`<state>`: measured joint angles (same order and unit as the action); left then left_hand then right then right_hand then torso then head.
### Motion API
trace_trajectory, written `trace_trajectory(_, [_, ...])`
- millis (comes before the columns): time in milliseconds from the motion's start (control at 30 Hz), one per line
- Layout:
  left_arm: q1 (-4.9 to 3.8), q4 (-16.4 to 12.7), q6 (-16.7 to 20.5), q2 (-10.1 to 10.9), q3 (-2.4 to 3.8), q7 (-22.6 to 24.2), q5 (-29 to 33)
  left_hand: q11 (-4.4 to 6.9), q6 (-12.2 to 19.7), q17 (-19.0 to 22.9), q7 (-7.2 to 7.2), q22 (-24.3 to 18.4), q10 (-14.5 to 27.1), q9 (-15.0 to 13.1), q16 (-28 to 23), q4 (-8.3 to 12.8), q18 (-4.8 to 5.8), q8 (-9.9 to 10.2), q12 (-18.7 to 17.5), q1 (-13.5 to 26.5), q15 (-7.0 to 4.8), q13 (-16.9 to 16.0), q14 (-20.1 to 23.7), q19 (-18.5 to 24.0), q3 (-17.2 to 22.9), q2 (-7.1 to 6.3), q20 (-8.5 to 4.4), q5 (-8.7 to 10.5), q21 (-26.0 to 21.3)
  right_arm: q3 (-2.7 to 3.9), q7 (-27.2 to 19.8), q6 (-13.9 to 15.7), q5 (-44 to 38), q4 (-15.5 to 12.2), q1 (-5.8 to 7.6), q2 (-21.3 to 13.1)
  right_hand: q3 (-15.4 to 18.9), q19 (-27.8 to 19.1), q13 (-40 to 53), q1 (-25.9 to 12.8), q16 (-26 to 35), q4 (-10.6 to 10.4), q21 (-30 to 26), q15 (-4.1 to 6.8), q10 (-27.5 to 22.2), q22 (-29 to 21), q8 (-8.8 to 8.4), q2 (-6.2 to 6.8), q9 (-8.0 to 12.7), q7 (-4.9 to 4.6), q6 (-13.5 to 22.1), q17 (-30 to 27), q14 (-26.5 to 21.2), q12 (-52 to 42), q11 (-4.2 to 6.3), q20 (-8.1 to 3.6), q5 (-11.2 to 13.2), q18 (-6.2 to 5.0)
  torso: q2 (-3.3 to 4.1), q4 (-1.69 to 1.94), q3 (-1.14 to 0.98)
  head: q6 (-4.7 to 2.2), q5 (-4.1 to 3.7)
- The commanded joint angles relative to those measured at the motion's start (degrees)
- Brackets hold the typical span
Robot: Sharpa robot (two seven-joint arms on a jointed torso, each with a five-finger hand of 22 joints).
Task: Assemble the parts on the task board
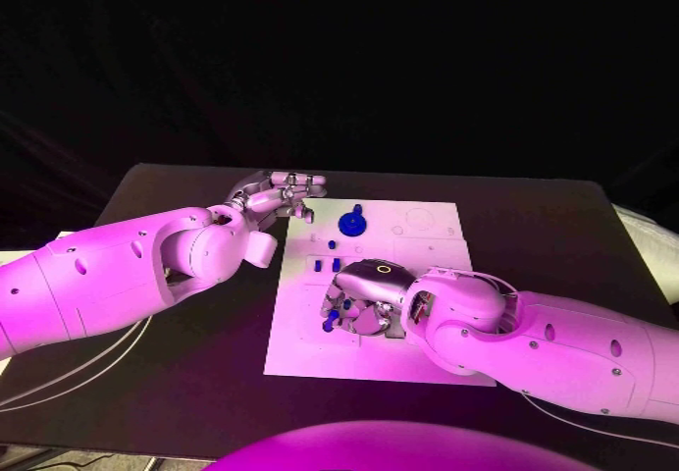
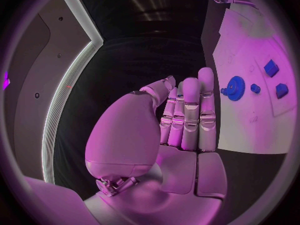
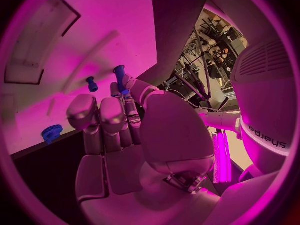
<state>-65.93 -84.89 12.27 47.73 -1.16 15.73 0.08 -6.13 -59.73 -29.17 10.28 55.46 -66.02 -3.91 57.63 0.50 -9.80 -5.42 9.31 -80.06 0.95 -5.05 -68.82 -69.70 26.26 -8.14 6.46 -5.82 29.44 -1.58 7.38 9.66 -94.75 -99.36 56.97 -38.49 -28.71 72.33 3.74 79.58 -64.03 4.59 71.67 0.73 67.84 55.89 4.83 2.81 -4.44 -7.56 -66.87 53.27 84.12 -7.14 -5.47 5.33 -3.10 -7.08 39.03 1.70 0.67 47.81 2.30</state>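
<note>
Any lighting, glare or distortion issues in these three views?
Head view: magenta light tints the task board and both arms; black surroundings. Left wrist view: fisheye bends the board's edges; blue gear sharp. Right wrist view: bright light washes out the board; right hand hides much of it.

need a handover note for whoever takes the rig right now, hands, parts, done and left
Left hand: holds nothing, fingers straight and together, at the far left corner of the task board.
Right hand: over the board's middle, pinching a blue peg at its fingertips.
Parts: blue gear on the far part of the board; two small blue blocks near the right hand; a small blue knob beside the peg.
Done: peg picked up.
Left: seat the peg, then the other parts; which are already seated I cannot tell.
</note>
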Motion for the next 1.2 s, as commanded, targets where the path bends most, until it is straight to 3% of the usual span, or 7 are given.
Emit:
trace_trajectory(33, [-0.01, -0.07, -1.08, -0.08, 0.04, 0.32, 0.24, 0.09, 0.10, 0.06, 0.20, -0.10, 0.30, 0.06, -0.18, 0.30, -0.63, -0.03, 0.25, -0.02, 0.02, 0.00, 0.32, -0.23, -0.15, 0.38, 0.09, -0.21, -0.19, -0.03, -0.05, -1.66, -1.82, 0.07, -0.09, 0.10, -0.22, -0.04, 0.07, 1.01, -0.17, -0.04, 0.19, 0.26, 1.90, -0.02, 0.04, -0.35, -0.03, -0.27, -0.01, -0.03, 0.40, -0.32, 1.62, -0.31, -0.24, 0.16, 0.04, -0.01, -0.01, 0.05, -0.04])
trace_trajectory(433, [-0.01, -0.07, -1.08, -0.08, 0.04, 0.28, 0.24, 0.08, 0.11, 0.07, 0.21, -0.11, 0.32, 0.06, -0.18, 0.30, -0.63, -0.03, 0.26, -0.02, 0.03, 0.00, 0.33, -0.23, -0.16, 0.39, 0.09, -0.21, -0.20, -0.45, 2.33, -4.70, -5.22, 1.16, -0.58, 1.85, -0.26, -0.41, 0.01, -0.22, -0.05, 0.00, 0.00, 0.04, 1.30, -0.42, -0.32, 0.55, 0.10, -0.49, 0.41, -0.28, 0.28, 0.28, 1.36, -0.11, -0.52, 0.10, 0.01, 0.01, 0.04, 0.13, -0.16])
trace_trajectory(667, [-0.01, -0.09, -1.01, -0.01, 0.04, 0.27, 0.24, 0.06, 0.18, 0.14, 0.23, -0.15, 0.41, 0.06, -0.15, 0.35, -0.63, -0.03, 0.34, -0.02, 0.04, 0.01, 0.35, -0.25, -0.21, 0.43, 0.10, -0.20, -0.23, -0.61, 2.44, -4.13, -5.30, 1.41, -0.71, 1.64, 0.40, -0.92, -0.09, -2.91, 0.04, -0.77, -0.30, -0.64, -0.87, -0.96, -1.22, 2.19, 0.55, -1.16, 2.65, -0.57, 0.10, 1.63, 0.61, 0.52, -3.39, 0.02, -0.04, -0.02, 0.05, 0.17, -0.15])
trace_trajectory(900, [-0.01, -0.07, -0.99, 0.00, 0.04, 0.24, 0.24, 0.06, 0.18, 0.14, 0.23, -0.15, 0.41, 0.06, -0.15, 0.35, -0.63, -0.03, 0.34, -0.02, 0.04, 0.01, 0.35, -0.25, -0.21, 0.43, 0.10, -0.20, -0.23, -0.65, 2.11, -1.89, -4.70, 1.40, -0.73, 1.38, 5.60, -4.74, -0.04, -6.43, 3.09, -2.18, -3.89, -1.88, -8.17, -6.44, -1.24, 5.73, 0.74, -1.91, 7.62, -4.55, -2.20, 3.15, -0.72, 1.59, -4.17, -1.02, -0.02, 0.00, 0.01, 0.11, -0.28])
trace_trajectory(967, [-0.01, -0.04, -0.98, -0.01, 0.04, 0.24, 0.24, 0.06, 0.18, 0.14, 0.23, -0.15, 0.41, 0.06, -0.15, 0.35, -0.63, -0.03, 0.34, -0.02, 0.04, 0.01, 0.35, -0.25, -0.21, 0.43, 0.10, -0.20, -0.23, -0.65, 2.00, -0.55, -4.34, 1.29, -0.73, 1.18, 8.04, -5.71, 0.12, -6.49, 3.96, -2.49, -4.91, -2.11, -10.02, -7.78, -1.23, 5.94, 0.69, -2.11, 9.27, -5.84, -2.96, 2.53, -1.01, 1.84, -4.18, -1.27, -0.03, 0.02, 0.02, 0.07, -0.34])
trace_trajectory(1033, [-0.01, -0.02, -0.96, -0.02, 0.04, 0.23, 0.24, 0.06, 0.18, 0.14, 0.23, -0.15, 0.41, 0.06, -0.15, 0.35, -0.63, -0.03, 0.34, -0.02, 0.04, 0.01, 0.35, -0.25, -0.21, 0.43, 0.10, -0.20, -0.23, -0.65, 1.70, 1.05, -3.82, 1.15, -0.73, 0.93, 10.47, -6.30, 0.17, -6.58, 5.18, -2.97, -5.55, -2.51, -11.43, -8.59, -1.18, 5.92, 0.66, -2.97, 10.64, -7.87, -3.67, 1.91, -1.50, 2.24, -4.43, -1.29, -0.04, 0.01, 0.01, 0.06, -0.37])
trace_trajectory(1200, [-0.01, 0.03, -0.97, -0.03, 0.04, 0.22, 0.24, 0.06, 0.18, 0.14, 0.23, -0.15, 0.41, 0.06, -0.15, 0.35, -0.63, -0.03, 0.34, -0.02, 0.04, 0.01, 0.35, -0.25, -0.21, 0.43, 0.10, -0.20, -0.23, -0.64, 0.59, 5.47, -2.30, -0.09, -0.73, -0.47, 14.11, -6.64, 0.31, -5.69, 5.33, -3.45, -5.98, -2.72, -12.68, -9.11, -1.08, 5.26, 0.55, -3.08, 11.14, -9.00, -4.14, 0.16, -1.76, 2.47, -4.79, -1.51, -0.04, -0.03, -0.01, -0.05, -0.52])
